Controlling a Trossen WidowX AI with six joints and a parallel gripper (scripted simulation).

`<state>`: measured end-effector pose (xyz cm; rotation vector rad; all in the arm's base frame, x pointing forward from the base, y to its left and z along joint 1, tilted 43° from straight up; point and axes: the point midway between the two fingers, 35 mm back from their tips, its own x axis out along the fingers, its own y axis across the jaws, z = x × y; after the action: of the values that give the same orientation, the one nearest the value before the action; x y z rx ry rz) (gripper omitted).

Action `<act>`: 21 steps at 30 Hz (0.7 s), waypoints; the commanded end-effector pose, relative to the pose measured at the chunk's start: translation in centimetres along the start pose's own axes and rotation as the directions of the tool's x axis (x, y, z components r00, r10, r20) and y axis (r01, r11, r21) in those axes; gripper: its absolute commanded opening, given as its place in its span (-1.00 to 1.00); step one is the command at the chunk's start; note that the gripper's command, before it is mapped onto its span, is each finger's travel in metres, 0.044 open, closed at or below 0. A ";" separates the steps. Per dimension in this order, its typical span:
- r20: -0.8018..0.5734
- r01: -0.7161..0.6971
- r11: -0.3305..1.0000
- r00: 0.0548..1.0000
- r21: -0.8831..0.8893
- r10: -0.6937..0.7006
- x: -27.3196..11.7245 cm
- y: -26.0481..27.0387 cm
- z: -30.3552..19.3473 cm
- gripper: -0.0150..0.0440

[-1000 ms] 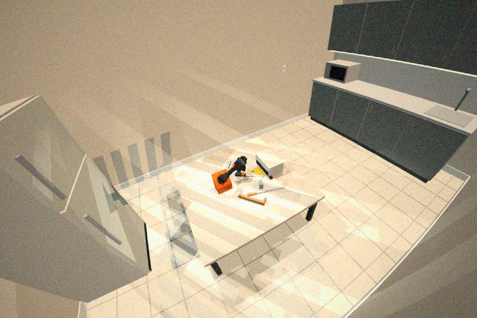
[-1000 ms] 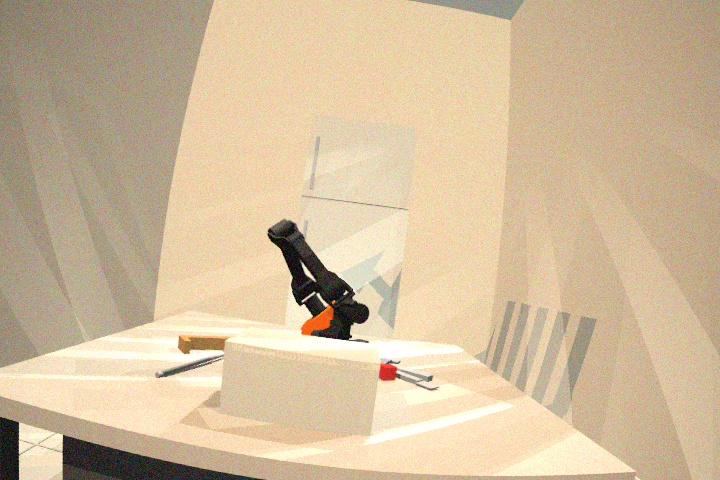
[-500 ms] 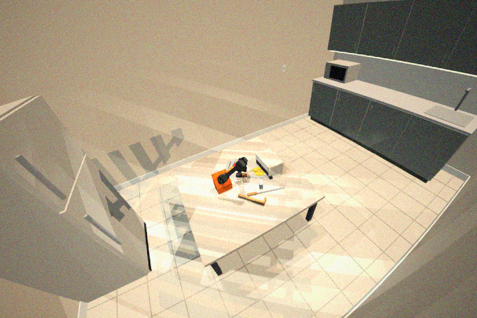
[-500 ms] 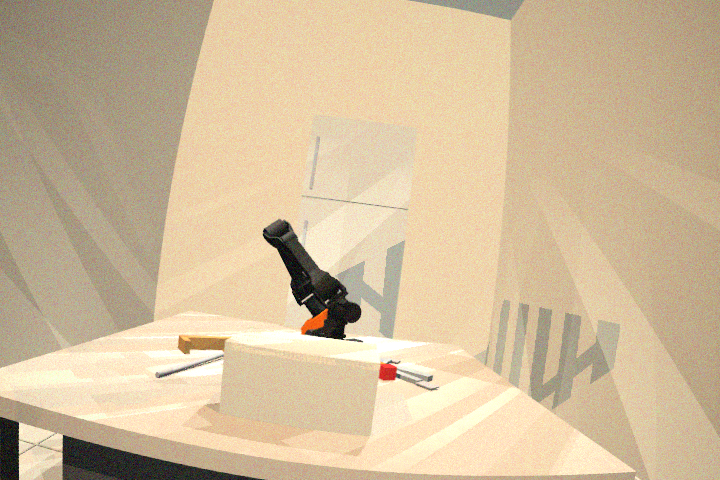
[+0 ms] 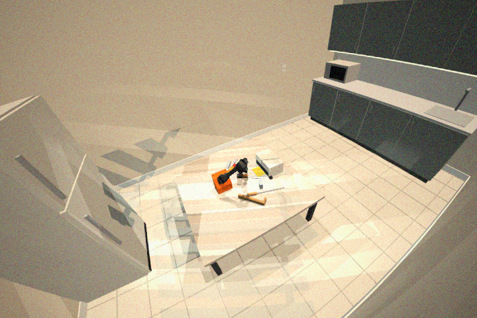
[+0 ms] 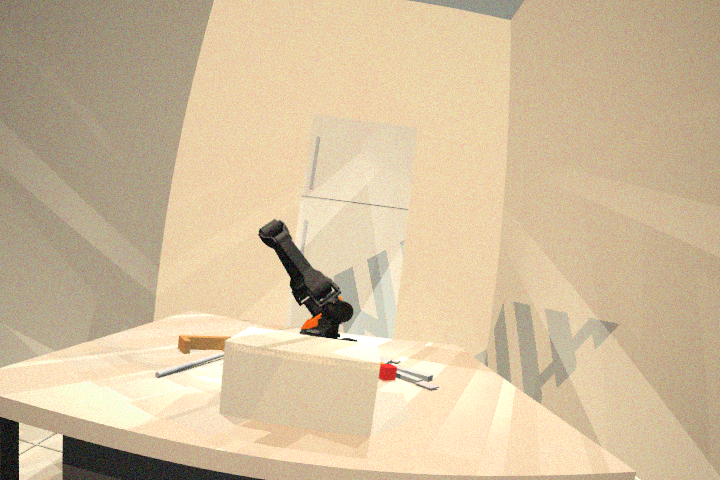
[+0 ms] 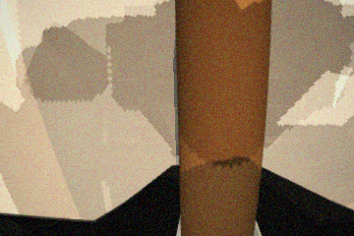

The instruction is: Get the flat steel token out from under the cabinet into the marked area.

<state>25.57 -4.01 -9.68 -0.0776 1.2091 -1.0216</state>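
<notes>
My gripper (image 5: 243,175) (image 7: 214,174) is shut on a brown wooden handle (image 7: 224,88), which runs up the middle of the wrist view. In the top view a thin pale shaft (image 5: 260,177) extends from the gripper toward the cabinet's near front corner. The white cabinet (image 5: 273,165) (image 6: 298,387) stands beyond the gripper, with a dark strip low along its front. The yellow marked area (image 5: 258,171) lies in front of it. The shaft passes close beside this area; contact with the table cannot be told. The token is not visible. The fingertips are hidden in the exterior view.
A wooden L-shaped tool (image 5: 252,199) (image 6: 202,343) and a grey rod (image 5: 271,191) (image 6: 188,365) with an orange handle lie to one side. A small grey item (image 5: 260,183) stands near them. A red-ended pair of grey prongs (image 6: 409,375) is on the other side. A black knob (image 5: 270,177) is at the cabinet's corner.
</notes>
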 end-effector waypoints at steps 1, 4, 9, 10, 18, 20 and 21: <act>0.004 -0.002 1.000 1.000 0.000 0.002 -0.1 -0.4 0.4 -0.49; 0.004 -0.001 1.000 1.000 0.000 0.001 -0.1 -0.6 0.7 -0.49; 0.004 -0.001 1.000 1.000 0.000 0.001 -0.1 -1.1 1.1 -0.49; 0.004 -0.001 1.000 1.000 0.000 0.001 -0.1 -1.2 1.2 -0.49; 0.005 -0.001 1.000 1.000 0.000 0.001 -0.1 -1.9 1.8 -0.49; 0.005 0.000 1.000 1.000 0.000 0.000 -0.1 -2.1 1.9 -0.49; 0.005 0.000 1.000 1.000 0.000 0.000 -0.1 -2.2 2.0 -0.49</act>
<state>25.75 -5.83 -7.99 -0.0786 1.2087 -1.0221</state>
